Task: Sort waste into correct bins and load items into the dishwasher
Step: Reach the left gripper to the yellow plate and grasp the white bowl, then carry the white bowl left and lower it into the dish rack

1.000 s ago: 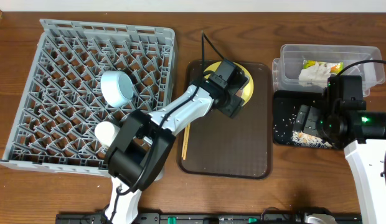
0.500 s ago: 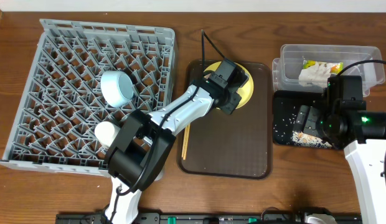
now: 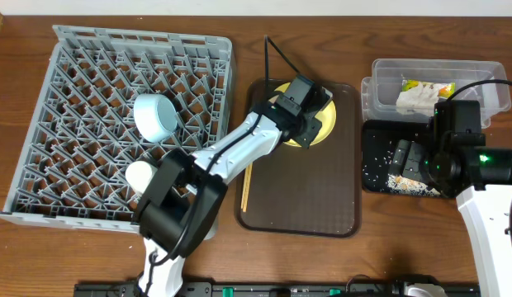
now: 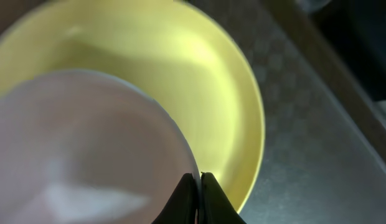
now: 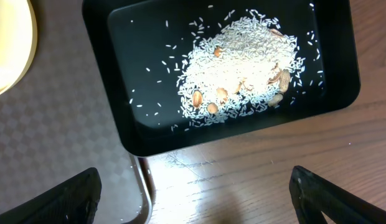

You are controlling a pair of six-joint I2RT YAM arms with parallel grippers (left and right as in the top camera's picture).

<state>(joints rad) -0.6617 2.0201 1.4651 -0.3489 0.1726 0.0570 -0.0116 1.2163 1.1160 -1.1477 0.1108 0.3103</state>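
My left gripper (image 4: pixel 199 177) is shut on the rim of the white bowl (image 4: pixel 87 143), which it is lifting off the yellow-green plate (image 4: pixel 205 74) on the brown tray. From overhead, the left gripper (image 3: pixel 308 114) covers the bowl and only the plate (image 3: pixel 326 125) shows. A light blue bowl (image 3: pixel 154 115) and a small white cup (image 3: pixel 140 175) lie in the grey dish rack (image 3: pixel 74 74). Chopsticks (image 3: pixel 246 186) lie on the tray's left side. My right gripper (image 5: pixel 196 199) stands open over the black tray (image 5: pixel 118 93), which holds rice crumbs (image 5: pixel 243 74).
The brown serving tray (image 3: pixel 322 198) lies mid-table. A clear tub (image 3: pixel 479 70) at the back right holds the wrapper (image 3: pixel 425 85) and white tissue (image 3: pixel 417 101). The black tray (image 3: pixel 376 161) sits just in front of it, under my right arm.
The left jaws have closed onto the white bowl's rim, and the left wrist has shifted slightly toward the back right. The right arm has not moved.
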